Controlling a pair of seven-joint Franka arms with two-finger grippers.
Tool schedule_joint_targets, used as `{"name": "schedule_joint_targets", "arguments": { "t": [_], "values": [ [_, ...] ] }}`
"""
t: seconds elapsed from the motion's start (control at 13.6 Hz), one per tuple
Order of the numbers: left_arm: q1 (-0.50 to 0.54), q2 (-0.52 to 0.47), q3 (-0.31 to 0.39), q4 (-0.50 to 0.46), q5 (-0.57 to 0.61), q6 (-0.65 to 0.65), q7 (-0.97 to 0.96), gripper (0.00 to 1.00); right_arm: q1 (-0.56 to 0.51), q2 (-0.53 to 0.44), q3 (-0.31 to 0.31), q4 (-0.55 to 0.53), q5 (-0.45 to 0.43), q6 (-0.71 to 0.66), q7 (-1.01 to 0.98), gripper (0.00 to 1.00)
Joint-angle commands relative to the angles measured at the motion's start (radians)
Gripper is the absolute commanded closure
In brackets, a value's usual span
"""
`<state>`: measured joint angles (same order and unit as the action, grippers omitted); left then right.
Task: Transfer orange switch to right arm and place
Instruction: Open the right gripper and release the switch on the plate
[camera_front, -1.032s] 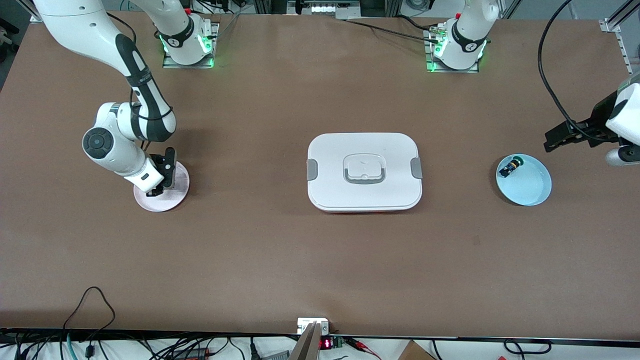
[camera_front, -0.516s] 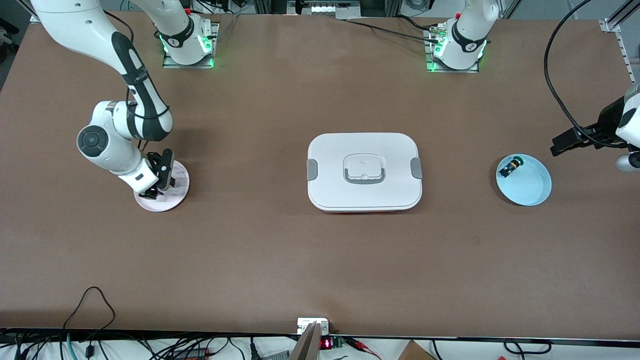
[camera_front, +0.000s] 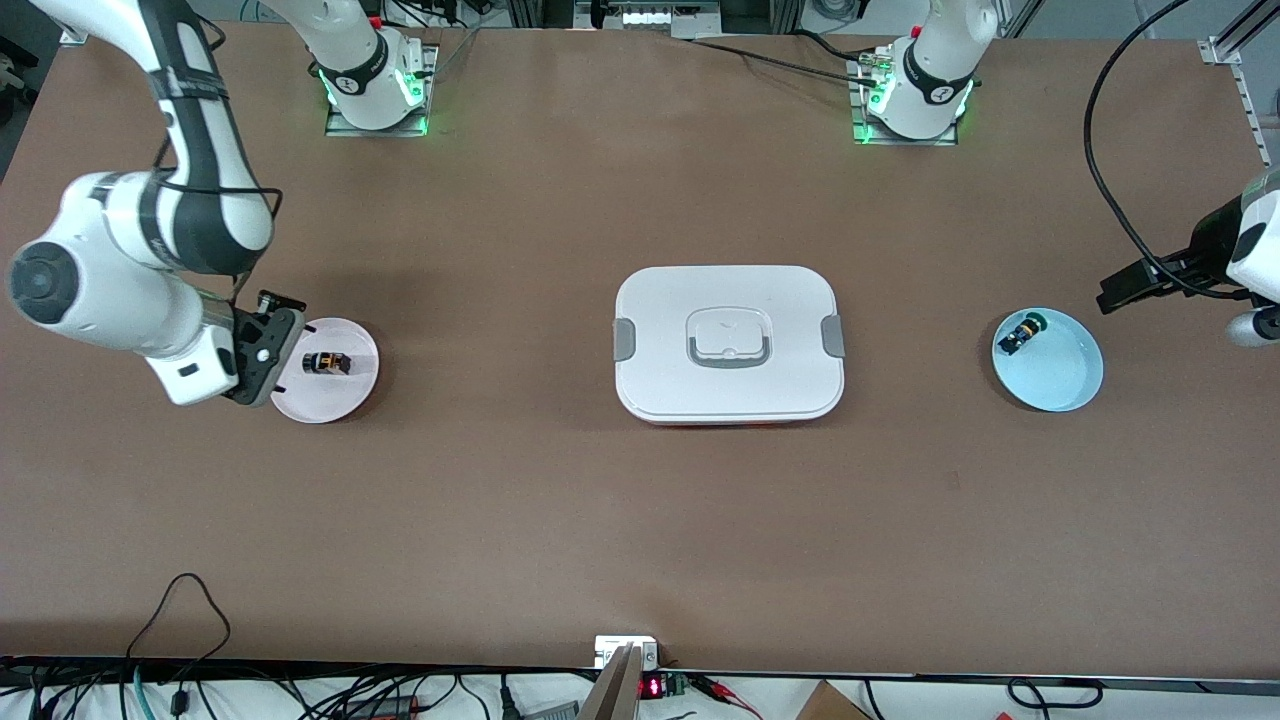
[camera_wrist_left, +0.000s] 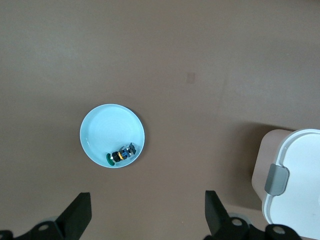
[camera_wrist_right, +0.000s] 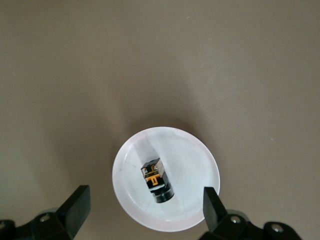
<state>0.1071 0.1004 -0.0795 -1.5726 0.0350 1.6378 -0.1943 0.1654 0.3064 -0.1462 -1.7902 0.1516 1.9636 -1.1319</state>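
Observation:
The orange switch (camera_front: 327, 362) lies on its side on the small pale plate (camera_front: 325, 398) toward the right arm's end of the table, free of any grip. My right gripper (camera_front: 266, 350) hangs open above that plate's outer edge. In the right wrist view the orange switch (camera_wrist_right: 158, 181) rests in the middle of the pale plate (camera_wrist_right: 187, 150), below my right gripper (camera_wrist_right: 146, 196), whose fingers stand wide apart. My left gripper (camera_front: 1118, 289) waits open in the air beside the light blue plate (camera_front: 1060, 375). From the left wrist, my left gripper (camera_wrist_left: 147, 200) holds nothing.
A white lidded box (camera_front: 728, 343) with grey clips sits at the table's middle, and its corner, the box (camera_wrist_left: 300, 185), shows in the left wrist view. On the blue plate (camera_wrist_left: 107, 125) lies a small black part with a green cap (camera_front: 1022, 333), the same part (camera_wrist_left: 120, 155).
My right gripper opened, left the orange switch on the pale plate, then rose and drew back toward its end of the table. The left arm hardly moved.

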Motion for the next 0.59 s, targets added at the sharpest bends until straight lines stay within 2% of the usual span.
{"name": "schedule_joint_targets", "arguments": {
  "t": [0.0, 0.37, 0.52],
  "values": [
    [0.002, -0.008, -0.005, -0.009, 0.002, 0.004, -0.011, 0.0, -0.02, -0.01, 0.01, 0.072, 0.019, -0.098, 0.215, 0.0],
    [0.005, -0.008, -0.005, -0.007, -0.007, 0.002, 0.021, 0.0, 0.014, -0.085, 0.017, 0.103, 0.046, -0.225, 0.876, 0.0],
    [0.008, -0.007, -0.003, -0.007, -0.024, 0.002, 0.024, 0.0, 0.019, -0.09, 0.017, 0.185, 0.033, -0.358, 1.126, 0.0]
  ]
}}
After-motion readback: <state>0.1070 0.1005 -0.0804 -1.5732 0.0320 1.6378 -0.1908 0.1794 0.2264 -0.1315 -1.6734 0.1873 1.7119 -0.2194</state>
